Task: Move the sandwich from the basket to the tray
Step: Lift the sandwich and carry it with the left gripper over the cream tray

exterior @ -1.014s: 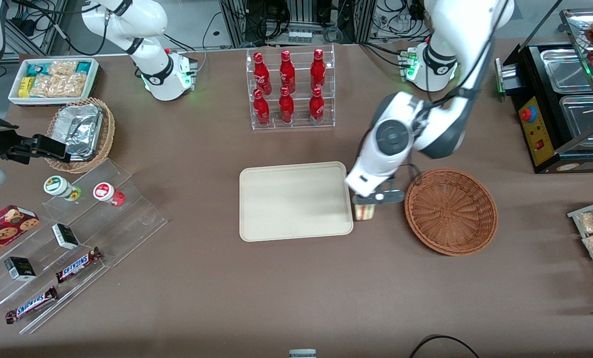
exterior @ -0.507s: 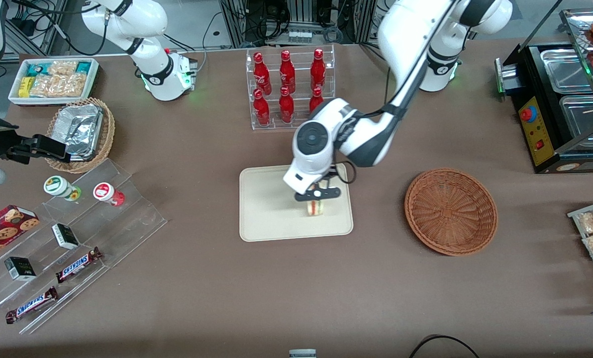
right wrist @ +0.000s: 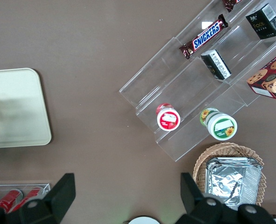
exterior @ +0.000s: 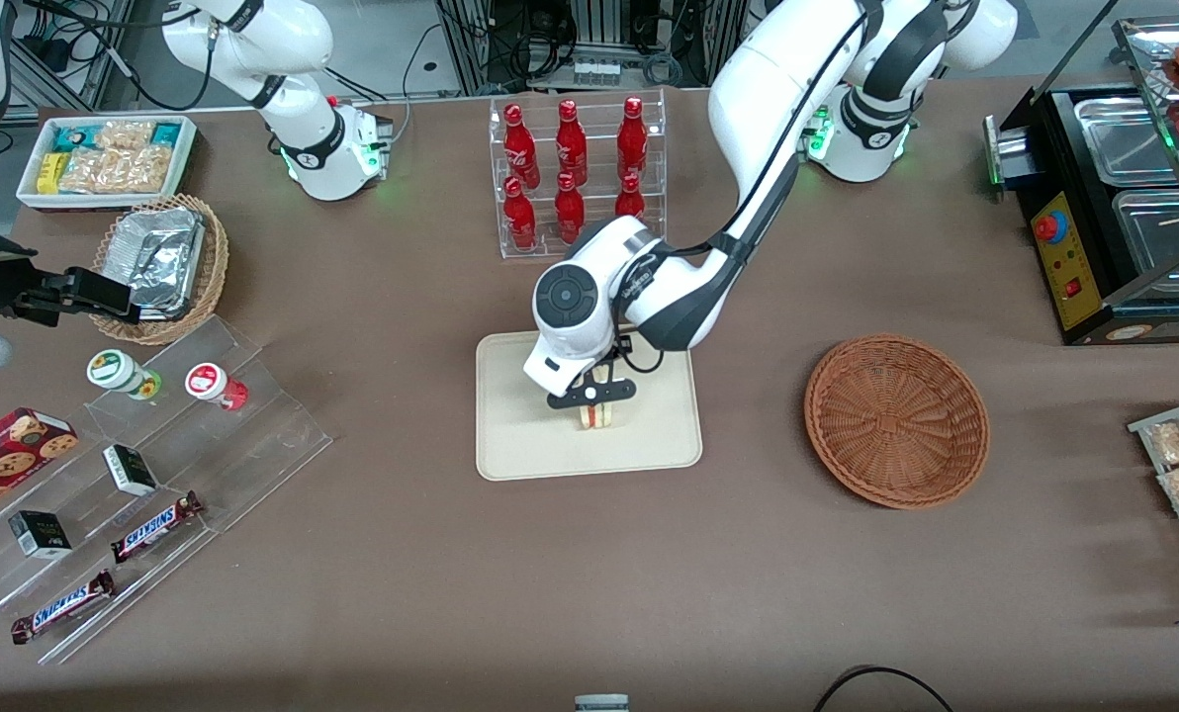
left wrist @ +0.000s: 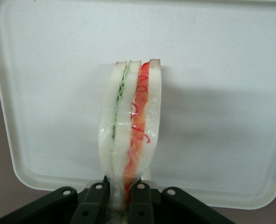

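The sandwich, a wrapped wedge of white bread with green and red filling, hangs over the middle of the cream tray. My gripper is shut on its narrow end, and both black fingers press the wrapper. Whether the sandwich touches the tray floor cannot be made out. The reddish-brown basket stands on the table toward the working arm's end, with nothing in it.
A clear rack of red bottles stands farther from the front camera than the tray. A clear stepped shelf with snack bars and cups, a tan basket with foil containers and a white snack bin lie toward the parked arm's end.
My gripper has carried the sandwich from beside the basket, past the tray's edge, to above the tray's middle. It stays shut on the sandwich.
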`<control>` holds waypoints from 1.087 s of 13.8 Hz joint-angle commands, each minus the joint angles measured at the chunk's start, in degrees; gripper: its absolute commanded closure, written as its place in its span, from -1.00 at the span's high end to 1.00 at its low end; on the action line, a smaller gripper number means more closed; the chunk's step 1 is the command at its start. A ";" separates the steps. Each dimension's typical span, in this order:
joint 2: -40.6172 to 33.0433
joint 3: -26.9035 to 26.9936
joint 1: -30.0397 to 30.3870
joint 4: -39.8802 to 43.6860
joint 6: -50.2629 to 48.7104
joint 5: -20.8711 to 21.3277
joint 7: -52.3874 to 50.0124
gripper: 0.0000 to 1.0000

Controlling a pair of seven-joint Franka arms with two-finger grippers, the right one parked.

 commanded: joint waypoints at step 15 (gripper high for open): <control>5.23 1.11 -0.48 5.71 1.60 1.90 -5.81 -1.00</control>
